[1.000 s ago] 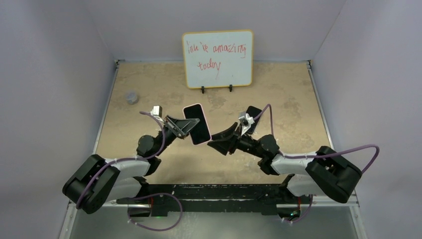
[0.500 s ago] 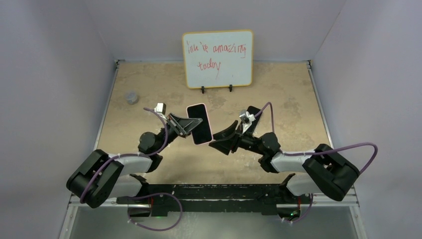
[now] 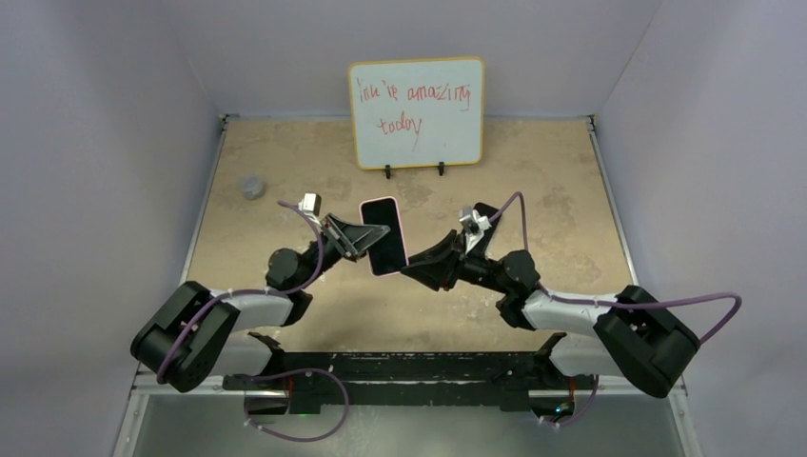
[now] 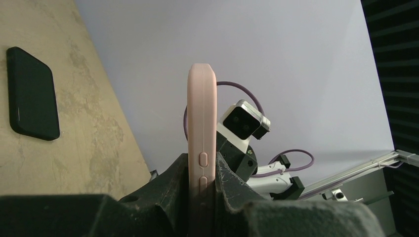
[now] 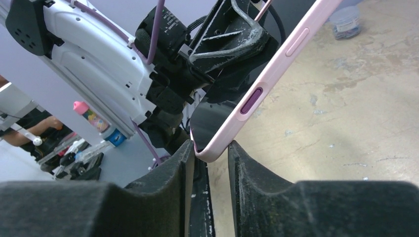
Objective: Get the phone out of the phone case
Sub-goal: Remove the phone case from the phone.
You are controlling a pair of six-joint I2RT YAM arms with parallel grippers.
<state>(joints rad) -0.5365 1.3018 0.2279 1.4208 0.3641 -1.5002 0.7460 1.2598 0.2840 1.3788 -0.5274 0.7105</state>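
Pink soft phone case [image 4: 201, 108], dark-screened phone [image 3: 384, 236] inside, is clamped edge-on in the left gripper [image 4: 201, 173] jaws above the table [image 3: 552, 171]. The right gripper [image 5: 210, 148] jaws straddle its lower corner; whether they pinch it I cannot tell. Beyond lies a flat black slab [image 4: 32, 94].

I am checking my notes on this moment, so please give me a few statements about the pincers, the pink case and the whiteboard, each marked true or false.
1. The left pincer is shut on the pink phone case. True.
2. The case lies flat on the table. False: it is held up in the air, off the table.
3. A corner of the case sits between the fingers of the right pincer. True.
4. The whiteboard is blank. False: it carries red handwriting.
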